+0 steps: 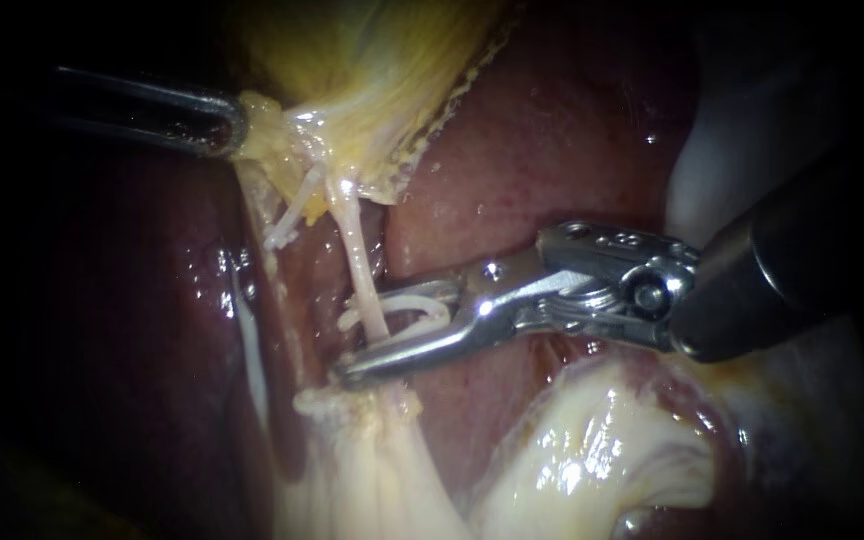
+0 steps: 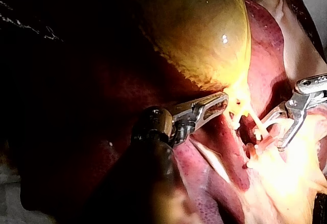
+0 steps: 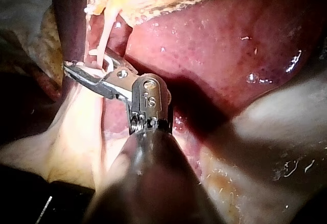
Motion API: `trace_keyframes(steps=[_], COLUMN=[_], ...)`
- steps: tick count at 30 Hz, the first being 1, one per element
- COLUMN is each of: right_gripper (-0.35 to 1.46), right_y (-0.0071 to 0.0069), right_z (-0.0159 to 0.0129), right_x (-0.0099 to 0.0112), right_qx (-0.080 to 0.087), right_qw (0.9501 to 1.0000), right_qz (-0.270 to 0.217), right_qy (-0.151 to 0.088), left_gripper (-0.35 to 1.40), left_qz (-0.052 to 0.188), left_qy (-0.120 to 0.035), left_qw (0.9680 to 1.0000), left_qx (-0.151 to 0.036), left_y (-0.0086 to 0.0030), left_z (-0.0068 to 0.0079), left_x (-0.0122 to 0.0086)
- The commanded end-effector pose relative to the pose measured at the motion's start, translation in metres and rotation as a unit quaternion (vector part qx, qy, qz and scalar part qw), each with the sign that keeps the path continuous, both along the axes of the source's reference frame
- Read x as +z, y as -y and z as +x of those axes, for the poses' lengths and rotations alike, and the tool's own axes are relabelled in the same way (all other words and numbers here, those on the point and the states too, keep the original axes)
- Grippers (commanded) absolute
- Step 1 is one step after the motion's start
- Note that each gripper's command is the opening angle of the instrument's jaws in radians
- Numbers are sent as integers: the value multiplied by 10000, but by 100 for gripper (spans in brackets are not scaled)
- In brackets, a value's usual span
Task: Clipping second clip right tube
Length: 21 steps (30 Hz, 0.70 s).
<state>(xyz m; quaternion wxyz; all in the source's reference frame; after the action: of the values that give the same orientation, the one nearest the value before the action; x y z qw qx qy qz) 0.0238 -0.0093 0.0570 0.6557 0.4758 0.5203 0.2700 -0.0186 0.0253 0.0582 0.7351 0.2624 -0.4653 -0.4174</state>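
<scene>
The right tube (image 1: 357,250) is a pale strand running down from the yellow gallbladder (image 1: 372,90) over the dark red liver (image 1: 532,160). My right instrument (image 1: 362,335) comes in from the right, its jaws open and straddling this tube low down. A white clip (image 1: 412,305) lies between the jaws around the tube. The right wrist view shows the same jaws (image 3: 84,66) with the tube (image 3: 102,42) crossing them. My left instrument (image 1: 235,125) is shut on yellow tissue at the gallbladder's neck and holds it up to the left; its jaws (image 2: 222,104) also show in the left wrist view.
A thinner pale strand (image 1: 290,212) runs left of the right tube. Pale fatty tissue (image 1: 592,460) bulges below the right instrument's wrist. White material (image 1: 732,150) lies behind its shaft. My right instrument (image 2: 274,132) appears ahead of the left one in the left wrist view.
</scene>
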Motion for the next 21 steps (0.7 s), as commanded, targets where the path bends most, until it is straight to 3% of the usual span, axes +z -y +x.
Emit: trace_keyframes(steps=[1, 10, 21], right_gripper=[49, 41, 11], right_y=[0, 2, 1], right_z=[0, 2, 3], right_x=[-3, -12, -6], right_qx=[-5, -62, -67], right_qw=[10000, 9991, 9992], right_qz=[72, 346, 335], right_qy=[-39, -229, -228], left_gripper=[-35, -35, -35], left_qz=[0, -1, -1], left_qy=[-4, -4, -5], left_qw=[10000, 10000, 10000], left_qx=[-3, -3, -5], left_y=[0, 0, 0], left_z=[0, 0, -1], left_x=[0, 0, 1])
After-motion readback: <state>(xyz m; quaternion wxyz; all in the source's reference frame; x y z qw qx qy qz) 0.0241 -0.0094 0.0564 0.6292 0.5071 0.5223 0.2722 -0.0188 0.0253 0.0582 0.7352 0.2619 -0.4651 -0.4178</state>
